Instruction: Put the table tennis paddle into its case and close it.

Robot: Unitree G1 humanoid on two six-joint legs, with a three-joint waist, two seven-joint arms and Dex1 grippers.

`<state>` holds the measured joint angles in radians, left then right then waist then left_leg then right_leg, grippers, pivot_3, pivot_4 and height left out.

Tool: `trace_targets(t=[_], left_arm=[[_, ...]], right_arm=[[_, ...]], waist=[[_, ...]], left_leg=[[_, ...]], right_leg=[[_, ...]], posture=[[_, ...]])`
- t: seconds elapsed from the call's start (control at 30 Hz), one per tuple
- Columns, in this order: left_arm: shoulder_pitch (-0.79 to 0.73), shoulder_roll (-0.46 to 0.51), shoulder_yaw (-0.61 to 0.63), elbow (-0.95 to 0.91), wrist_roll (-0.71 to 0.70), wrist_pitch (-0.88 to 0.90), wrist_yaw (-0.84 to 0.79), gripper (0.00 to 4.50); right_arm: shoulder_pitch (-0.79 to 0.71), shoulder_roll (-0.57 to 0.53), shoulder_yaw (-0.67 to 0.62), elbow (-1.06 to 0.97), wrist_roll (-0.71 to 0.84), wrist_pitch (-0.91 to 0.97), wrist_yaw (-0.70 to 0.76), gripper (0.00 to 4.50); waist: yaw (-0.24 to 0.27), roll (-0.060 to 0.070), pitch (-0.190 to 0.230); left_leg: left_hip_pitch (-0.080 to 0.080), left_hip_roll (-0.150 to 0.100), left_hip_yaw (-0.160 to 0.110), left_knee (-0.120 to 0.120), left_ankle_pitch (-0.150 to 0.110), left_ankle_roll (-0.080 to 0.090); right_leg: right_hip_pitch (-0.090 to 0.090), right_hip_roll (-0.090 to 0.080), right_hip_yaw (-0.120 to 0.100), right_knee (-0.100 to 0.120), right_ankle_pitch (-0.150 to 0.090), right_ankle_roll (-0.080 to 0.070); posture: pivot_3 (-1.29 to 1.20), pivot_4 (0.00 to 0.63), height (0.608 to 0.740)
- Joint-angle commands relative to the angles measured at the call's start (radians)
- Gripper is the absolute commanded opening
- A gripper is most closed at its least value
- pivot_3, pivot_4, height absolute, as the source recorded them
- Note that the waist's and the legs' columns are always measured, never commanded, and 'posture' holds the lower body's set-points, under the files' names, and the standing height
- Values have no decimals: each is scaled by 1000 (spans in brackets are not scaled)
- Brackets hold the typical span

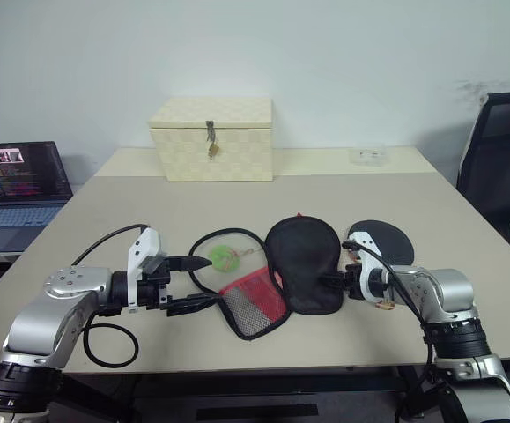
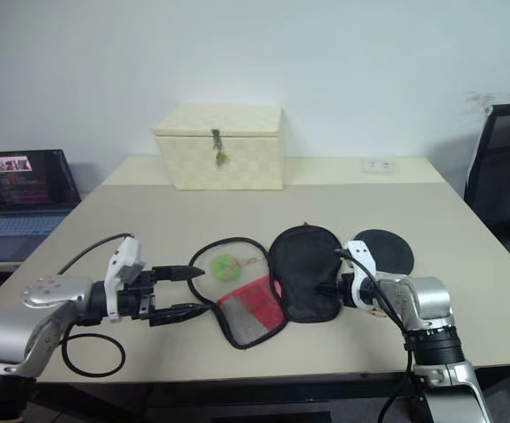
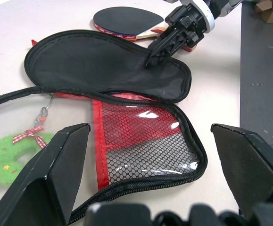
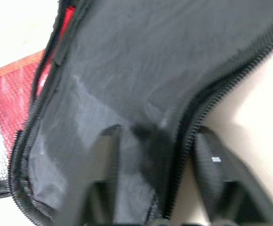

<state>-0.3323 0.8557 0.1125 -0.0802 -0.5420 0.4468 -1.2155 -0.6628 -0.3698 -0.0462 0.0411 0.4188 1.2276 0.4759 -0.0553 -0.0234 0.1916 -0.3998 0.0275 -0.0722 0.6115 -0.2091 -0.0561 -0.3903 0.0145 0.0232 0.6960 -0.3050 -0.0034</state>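
Case (image 1: 300, 264) unzipped on table (image 1: 149, 211), paddle (image 1: 382, 240) beside, right hand (image 3: 156, 55) at flap

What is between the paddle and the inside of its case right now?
The case's black flap. It lies open on the table between the paddle and the red mesh half. The right fingers sit at the flap's edge beside the paddle. Nothing else visible blocks the way.

case (image 1: 303, 264) mid-table | paddle (image 1: 382, 241) just right | box (image 1: 212, 138) behind
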Motion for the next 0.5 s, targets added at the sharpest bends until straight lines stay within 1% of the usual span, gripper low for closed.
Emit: trace_targets(t=[0.03,0.07,0.1,0.2,0.3,0.33,0.4,0.5], left_arm=[[-3,9,22,-20,-5,-14,-6,4500],[-3,10,23,-20,-5,-14,-6,4500],[-3,11,25,-19,-6,-13,-7,4500],[-11,14,27,-9,-7,-14,-12,4500],[-32,10,16,7,-2,-20,-22,4500],[-40,9,12,13,1,-23,-27,4500],[-66,2,-2,29,7,-28,-37,4500],[-84,-3,-11,43,14,-35,-46,4500]], right_arm=[[-24,-48,-50,-77,16,-20,3,3798],[-30,-65,-70,-83,15,-24,1,4196],[-36,-80,-101,-88,17,-22,-9,4480],[-25,-125,-154,-108,-2,-36,-40,4480],[24,-135,-191,-153,-40,-41,-120,4480],[41,-128,-200,-170,-51,-39,-149,4480],[90,-82,-231,-247,-70,-1,-229,4480],[126,-30,-253,-321,-82,38,-297,4480]], waist=[[0,0,0],[1,0,0],[1,0,0],[3,0,0],[3,0,0],[3,0,0],[4,0,0],[0,0,0]], left_leg=[[0,0,0,0,0,0],[0,0,0,0,0,0],[0,0,0,0,0,0],[-1,0,0,0,0,0],[-1,0,1,0,0,0],[-1,0,0,0,0,0],[-1,0,0,0,0,0],[0,0,1,-1,0,0]], right_leg=[[0,0,0,0,0,0],[0,0,0,0,0,0],[0,0,0,-1,0,0],[0,0,0,-1,0,0],[0,0,0,-1,0,0],[0,0,0,-1,0,0],[0,0,0,-1,0,0],[-1,1,1,0,0,0]], posture=[[0,150,740],[0,150,740],[0,150,740],[0,150,740],[0,150,740],[0,150,740],[0,150,740],[0,150,740]])
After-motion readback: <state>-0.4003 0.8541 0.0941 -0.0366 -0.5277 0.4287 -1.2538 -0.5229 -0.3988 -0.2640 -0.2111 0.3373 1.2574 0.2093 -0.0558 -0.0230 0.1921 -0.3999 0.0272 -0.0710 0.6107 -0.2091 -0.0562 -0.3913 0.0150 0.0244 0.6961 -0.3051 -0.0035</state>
